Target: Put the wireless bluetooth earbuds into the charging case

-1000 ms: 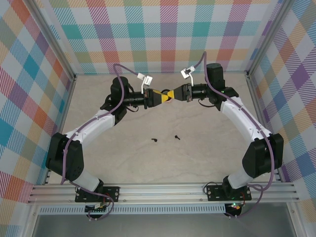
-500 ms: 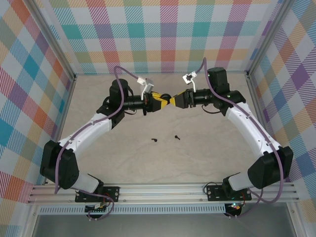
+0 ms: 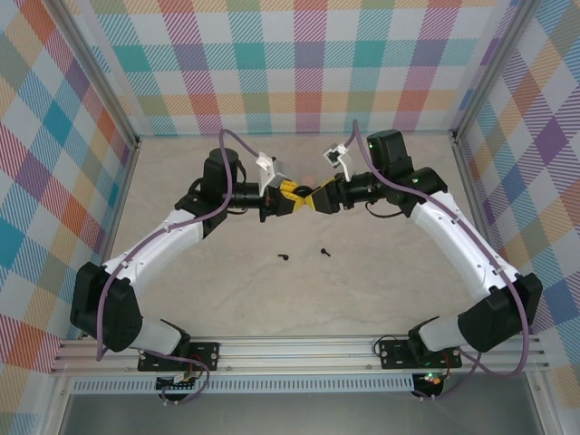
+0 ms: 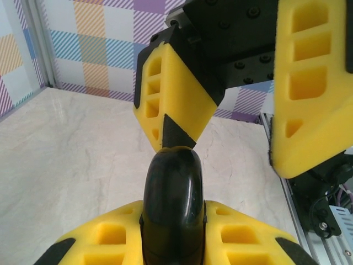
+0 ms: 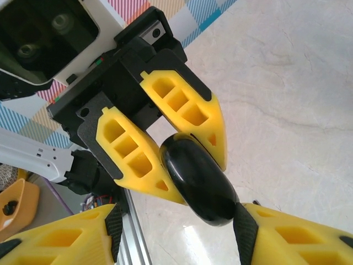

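Observation:
A glossy black charging case (image 4: 173, 190) is clamped edge-on in my left gripper (image 4: 174, 223), which is shut on it above the back of the table. From the right wrist view, the charging case (image 5: 199, 178) sticks out of the left gripper's yellow fingers (image 5: 132, 152). My right gripper (image 5: 179, 229) faces it with its jaws open, and one pad (image 5: 245, 232) touches the case's end. From above, the left gripper (image 3: 288, 194) and right gripper (image 3: 317, 198) meet tip to tip. Two black earbuds (image 3: 284, 257) (image 3: 323, 251) lie on the table below them.
The marble tabletop (image 3: 381, 272) is walled by checked panels on three sides. Aluminium rails (image 3: 299, 349) with both arm bases run along the near edge. A frame rail (image 4: 278, 182) lies to the right of the hand-over.
My right gripper has opened off the case's end. Both grippers have moved a little toward the near side, still tip to tip. The earbuds have stayed where they were.

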`<action>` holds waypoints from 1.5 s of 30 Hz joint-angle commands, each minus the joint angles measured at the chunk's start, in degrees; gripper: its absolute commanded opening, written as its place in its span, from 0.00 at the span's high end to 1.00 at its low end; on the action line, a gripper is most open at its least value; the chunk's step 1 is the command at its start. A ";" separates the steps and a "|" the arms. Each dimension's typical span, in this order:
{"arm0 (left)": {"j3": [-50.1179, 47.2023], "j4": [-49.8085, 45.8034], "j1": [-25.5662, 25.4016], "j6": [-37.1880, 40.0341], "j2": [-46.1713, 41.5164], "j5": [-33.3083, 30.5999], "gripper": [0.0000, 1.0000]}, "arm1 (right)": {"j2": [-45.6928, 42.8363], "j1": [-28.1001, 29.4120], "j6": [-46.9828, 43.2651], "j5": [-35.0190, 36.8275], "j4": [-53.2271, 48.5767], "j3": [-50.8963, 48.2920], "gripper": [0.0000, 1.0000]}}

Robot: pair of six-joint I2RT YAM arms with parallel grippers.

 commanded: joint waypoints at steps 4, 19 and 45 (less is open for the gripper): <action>3.80 -5.30 -0.80 5.63 0.67 5.30 0.89 | 2.13 0.34 -4.38 -0.92 -3.67 3.15 0.43; 10.15 -14.95 -0.80 5.45 3.81 7.94 0.87 | 4.57 0.68 -8.02 -3.70 -6.03 4.69 0.63; 0.36 19.43 -0.80 -27.96 2.05 0.16 0.57 | -0.53 -1.17 4.69 -9.34 11.09 -0.87 0.78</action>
